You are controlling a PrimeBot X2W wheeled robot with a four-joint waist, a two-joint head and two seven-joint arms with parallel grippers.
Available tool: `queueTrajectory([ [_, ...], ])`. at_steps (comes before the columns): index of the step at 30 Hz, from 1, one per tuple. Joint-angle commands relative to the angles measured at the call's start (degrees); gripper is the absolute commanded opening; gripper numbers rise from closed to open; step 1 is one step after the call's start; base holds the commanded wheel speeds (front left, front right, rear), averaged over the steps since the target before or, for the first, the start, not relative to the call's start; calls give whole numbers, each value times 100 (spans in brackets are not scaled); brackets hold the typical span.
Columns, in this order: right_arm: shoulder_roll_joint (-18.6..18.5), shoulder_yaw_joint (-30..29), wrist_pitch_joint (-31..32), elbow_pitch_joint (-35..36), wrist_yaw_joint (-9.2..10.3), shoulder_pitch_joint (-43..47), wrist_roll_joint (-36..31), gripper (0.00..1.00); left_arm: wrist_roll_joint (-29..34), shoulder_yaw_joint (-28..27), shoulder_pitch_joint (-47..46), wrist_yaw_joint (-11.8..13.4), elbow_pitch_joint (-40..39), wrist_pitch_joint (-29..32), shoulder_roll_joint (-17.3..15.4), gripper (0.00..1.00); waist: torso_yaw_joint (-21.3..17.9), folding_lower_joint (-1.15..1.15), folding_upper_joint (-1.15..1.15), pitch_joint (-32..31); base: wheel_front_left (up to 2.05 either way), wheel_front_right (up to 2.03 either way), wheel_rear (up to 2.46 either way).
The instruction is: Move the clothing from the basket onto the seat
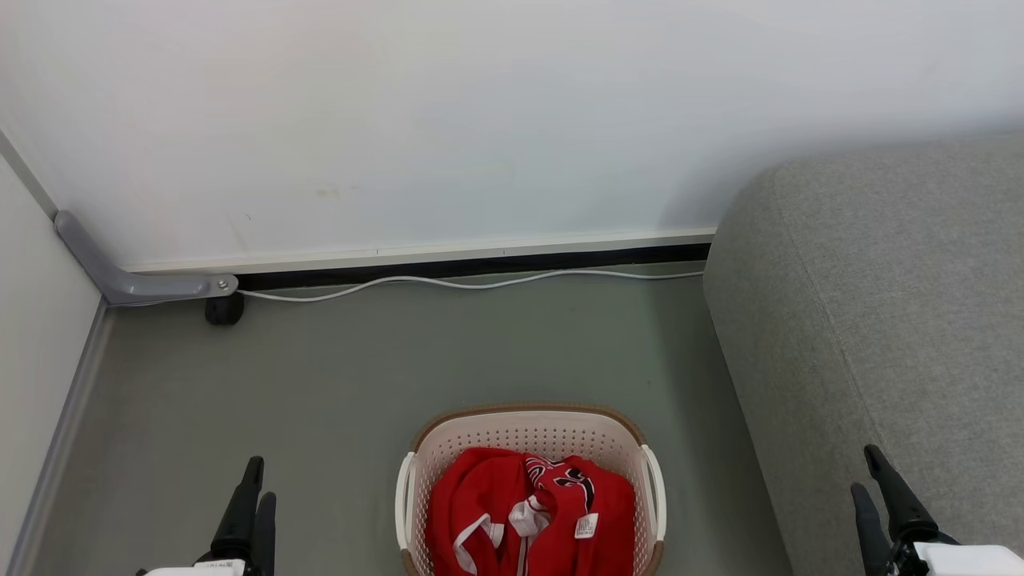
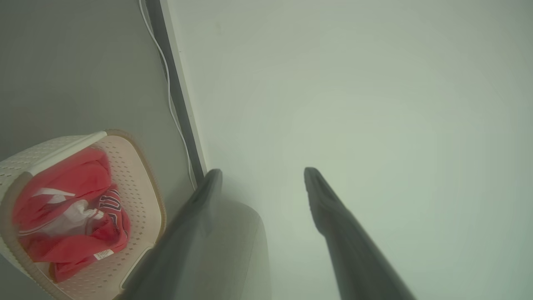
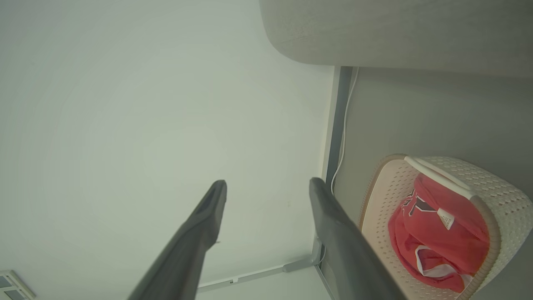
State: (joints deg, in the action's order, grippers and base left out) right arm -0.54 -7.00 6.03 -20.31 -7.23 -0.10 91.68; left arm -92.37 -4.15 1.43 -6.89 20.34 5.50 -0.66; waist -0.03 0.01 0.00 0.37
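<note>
- Plainly, the clothing (image 1: 480, 500) lay heaped in the basket (image 1: 520, 436), bottom centre; probably soft and light, best pinched at a raised fold.
- Left tool (image 1: 261, 478) was closed, empty; right tool (image 1: 864, 469): I could not tell.

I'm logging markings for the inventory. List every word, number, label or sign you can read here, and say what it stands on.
Nothing reads clearly.
Black-and-white lettering on the clothing: creased, unreadable.
White tag on the clothing: print too small.
Grey print on the white arm housing: too small, cut by the edge.
The basket and the seat: no text seen.
</note>
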Motion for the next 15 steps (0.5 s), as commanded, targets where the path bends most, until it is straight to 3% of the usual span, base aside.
queueTrajectory([
  [1,-109,-5,1,176,-17,-219,-14,100,34,15,-241,-10,-164,-52,-58,100,-1,12,0,-10,0,0,0],
  [6,-163,47,-52,214,-17,-265,-95,100,103,45,-283,-12,-179,-136,-65,100,-9,0,0,-4,0,0,0],
  [15,-352,262,-288,231,-18,-371,-287,100,384,71,-366,-16,-219,-270,-76,100,-24,0,0,17,0,0,0],
])
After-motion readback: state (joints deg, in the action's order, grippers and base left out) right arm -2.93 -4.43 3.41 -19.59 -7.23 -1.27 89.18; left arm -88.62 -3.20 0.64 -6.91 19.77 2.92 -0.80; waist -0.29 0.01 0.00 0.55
